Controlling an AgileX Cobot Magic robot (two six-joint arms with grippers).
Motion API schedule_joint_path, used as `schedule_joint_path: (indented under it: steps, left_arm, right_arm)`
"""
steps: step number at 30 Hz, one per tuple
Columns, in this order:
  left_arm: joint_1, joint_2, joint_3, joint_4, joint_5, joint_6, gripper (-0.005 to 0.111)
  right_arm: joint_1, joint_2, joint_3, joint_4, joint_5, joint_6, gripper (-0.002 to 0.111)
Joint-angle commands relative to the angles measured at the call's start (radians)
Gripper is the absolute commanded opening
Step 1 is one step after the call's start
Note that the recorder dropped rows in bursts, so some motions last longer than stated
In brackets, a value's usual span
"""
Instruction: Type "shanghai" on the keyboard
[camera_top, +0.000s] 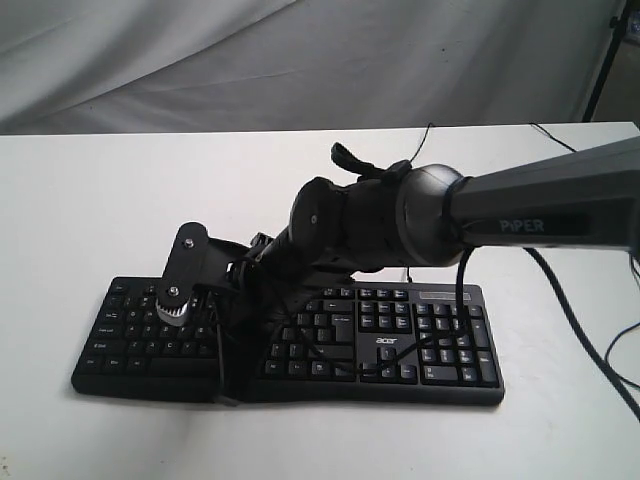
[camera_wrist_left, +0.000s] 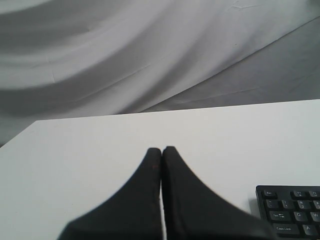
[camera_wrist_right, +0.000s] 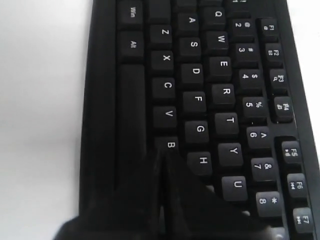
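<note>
The black keyboard (camera_top: 440, 350) with a white acer logo lies on the white table (camera_top: 100, 200). My right arm reaches across from the right, over the keyboard's middle and left half. The right gripper (camera_top: 224, 385) points down at the front letter rows. In the right wrist view the right gripper (camera_wrist_right: 162, 155) is shut with nothing between its fingers, and its tips sit at the near edge of the B key (camera_wrist_right: 170, 145), next to H (camera_wrist_right: 202, 161). The left gripper (camera_wrist_left: 161, 150) is shut and empty over bare table. Only a corner of the keyboard (camera_wrist_left: 292, 210) shows beside it.
The keyboard's thin black cable (camera_top: 420, 140) runs off toward the back of the table. Arm cables (camera_top: 590, 340) hang over the table at the right. A grey cloth backdrop (camera_top: 300, 60) stands behind the table's far edge.
</note>
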Motion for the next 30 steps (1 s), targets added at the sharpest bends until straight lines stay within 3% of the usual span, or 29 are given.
schedule_joint_path:
  steps: [1,30]
  left_arm:
    - [-0.004,0.003,0.005,-0.001,-0.005,-0.003,0.001]
    - [-0.004,0.003,0.005,-0.001,-0.005,-0.003,0.001]
  right_arm:
    - [-0.009,0.014,0.002,0.034,-0.016,-0.042,0.0]
    - [-0.009,0.044,0.0,0.039,-0.058,-0.065,0.0]
